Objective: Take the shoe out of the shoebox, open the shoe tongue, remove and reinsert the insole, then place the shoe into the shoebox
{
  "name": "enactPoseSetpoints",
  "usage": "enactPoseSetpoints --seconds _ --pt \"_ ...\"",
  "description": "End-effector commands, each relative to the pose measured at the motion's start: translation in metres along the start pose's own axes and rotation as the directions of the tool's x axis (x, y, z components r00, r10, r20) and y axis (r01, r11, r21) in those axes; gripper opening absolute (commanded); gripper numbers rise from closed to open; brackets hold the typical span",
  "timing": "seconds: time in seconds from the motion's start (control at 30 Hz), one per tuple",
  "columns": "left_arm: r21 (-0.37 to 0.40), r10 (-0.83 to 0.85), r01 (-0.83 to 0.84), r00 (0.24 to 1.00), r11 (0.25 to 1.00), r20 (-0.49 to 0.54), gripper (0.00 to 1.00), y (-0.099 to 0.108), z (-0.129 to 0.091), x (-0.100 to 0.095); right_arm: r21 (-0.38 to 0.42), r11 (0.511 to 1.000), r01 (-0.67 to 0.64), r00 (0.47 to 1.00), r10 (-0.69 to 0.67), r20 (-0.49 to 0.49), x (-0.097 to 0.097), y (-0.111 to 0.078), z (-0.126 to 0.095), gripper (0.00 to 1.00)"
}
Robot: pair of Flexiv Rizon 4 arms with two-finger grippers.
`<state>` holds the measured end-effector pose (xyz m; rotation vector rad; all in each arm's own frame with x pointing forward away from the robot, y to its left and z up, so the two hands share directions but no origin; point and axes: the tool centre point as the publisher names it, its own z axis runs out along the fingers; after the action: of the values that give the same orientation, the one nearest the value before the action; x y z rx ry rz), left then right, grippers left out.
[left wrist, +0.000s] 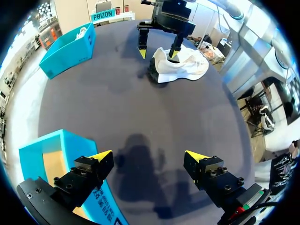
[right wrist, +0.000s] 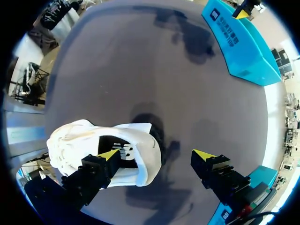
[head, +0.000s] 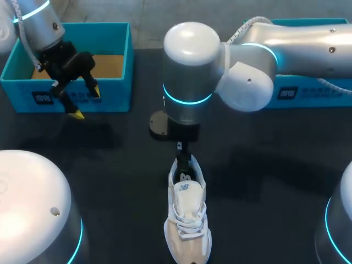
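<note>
Spread tool (right wrist: 156, 153) over white shoe (right wrist: 79, 138)

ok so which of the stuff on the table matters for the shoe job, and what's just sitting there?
In the job:
white shoe
right end effector, open at its heel
left end effector, open
blue box beside it

Possibly spare:
second blue box, far right; can't tell which is the shoe's

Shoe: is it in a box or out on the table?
Out. The shoe stands upright on the table, apart from both boxes, with the right gripper open over its heel.
</note>
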<state>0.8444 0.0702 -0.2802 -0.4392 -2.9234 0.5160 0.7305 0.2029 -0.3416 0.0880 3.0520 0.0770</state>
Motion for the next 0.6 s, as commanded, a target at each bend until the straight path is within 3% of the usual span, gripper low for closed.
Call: enactPoseSetpoints --seconds 0.03,0.43,0.53,0.6 --pt "-0.005 -0.006 0.006 1.000 1.000 0.005 1.00 0.002 -0.002 0.004 -0.004 1.000 0.005 1.000 -0.005 -0.002 -0.002 -0.001 0.009 1.00" --pt "0.009 0.086 -0.085 0.996 0.996 -0.010 1.00 0.006 -0.006 0.013 -0.004 1.000 0.019 1.000 -0.019 -0.014 -0.013 -0.002 0.023 0.98" --pt "0.006 0.099 -0.098 0.995 0.995 -0.010 1.00 0.006 -0.006 0.013 -0.003 1.000 0.018 1.000 -0.018 -0.018 -0.016 -0.002 0.026 0.58" --pt "0.002 0.101 -0.101 0.995 0.995 -0.010 1.00 0.006 -0.007 0.013 -0.001 1.000 0.019 1.000 -0.019 -0.019 -0.016 -0.003 0.027 0.49"
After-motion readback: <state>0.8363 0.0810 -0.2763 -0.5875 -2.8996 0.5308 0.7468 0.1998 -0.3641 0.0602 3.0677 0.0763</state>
